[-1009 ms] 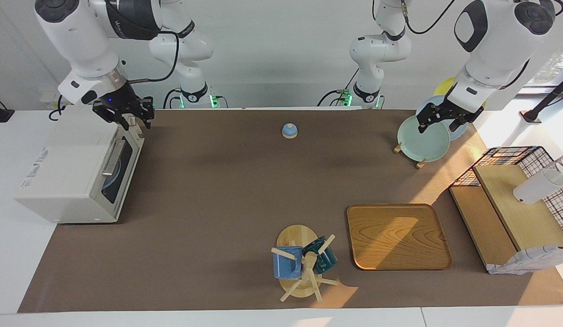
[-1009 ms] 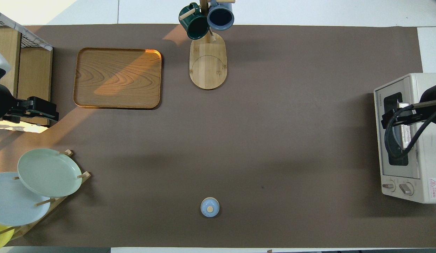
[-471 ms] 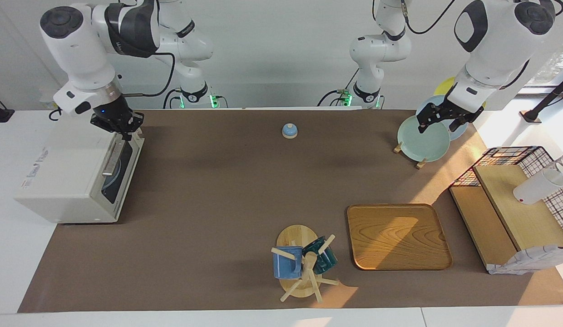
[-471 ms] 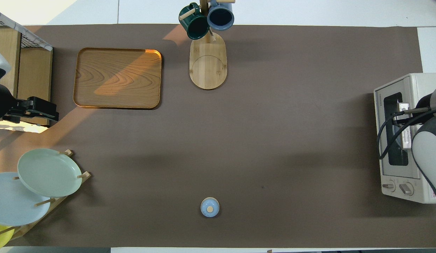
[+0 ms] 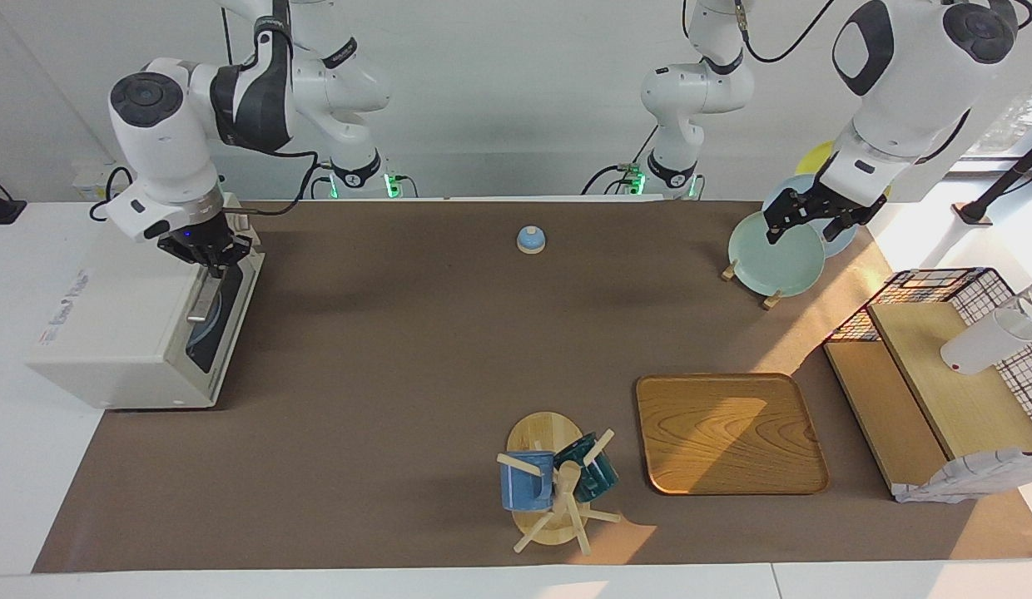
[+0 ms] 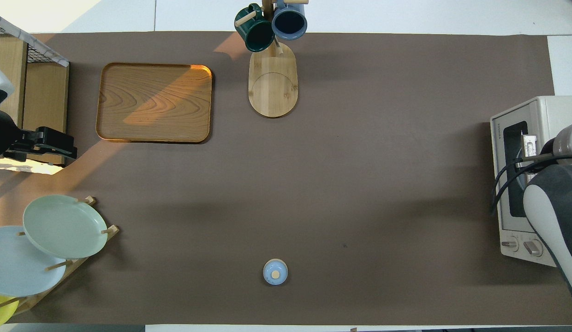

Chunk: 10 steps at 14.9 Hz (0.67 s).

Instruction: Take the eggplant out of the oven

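From across the surface, my right jaws (image 5: 214,268) are clamped shut on the handle (image 5: 205,293) of the oven (image 5: 116,329), whose door is closed. My left jaws (image 5: 803,218) hang spread wide over the plate rack (image 5: 774,249), waiting. From overhead, my right arm covers the oven (image 6: 521,115). I cannot see the eggplant.
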Each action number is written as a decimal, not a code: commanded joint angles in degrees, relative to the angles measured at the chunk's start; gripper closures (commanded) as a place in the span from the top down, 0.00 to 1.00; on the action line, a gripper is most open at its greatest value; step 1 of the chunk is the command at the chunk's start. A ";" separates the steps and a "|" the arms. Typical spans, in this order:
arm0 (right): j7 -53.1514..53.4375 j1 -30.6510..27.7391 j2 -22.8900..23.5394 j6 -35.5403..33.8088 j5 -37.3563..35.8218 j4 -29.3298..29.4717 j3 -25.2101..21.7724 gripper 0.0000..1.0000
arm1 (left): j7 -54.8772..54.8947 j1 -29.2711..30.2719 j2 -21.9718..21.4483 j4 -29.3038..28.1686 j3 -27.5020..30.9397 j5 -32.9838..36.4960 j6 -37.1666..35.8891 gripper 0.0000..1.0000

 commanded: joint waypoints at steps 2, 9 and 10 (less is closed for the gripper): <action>-3.05 -1.44 -1.36 2.06 -2.25 -2.24 0.33 0.00 | 0.24 0.62 -0.71 -0.14 -0.54 1.04 -0.60 1.00; -2.71 -2.41 -0.48 5.49 -1.72 -3.82 0.42 0.00 | 0.24 0.62 -0.71 -0.14 -0.54 1.04 -0.69 1.00; -2.71 -2.32 -0.39 5.84 -1.46 -4.00 0.42 0.00 | 0.24 0.62 -0.71 -0.14 -0.45 1.04 -0.60 1.00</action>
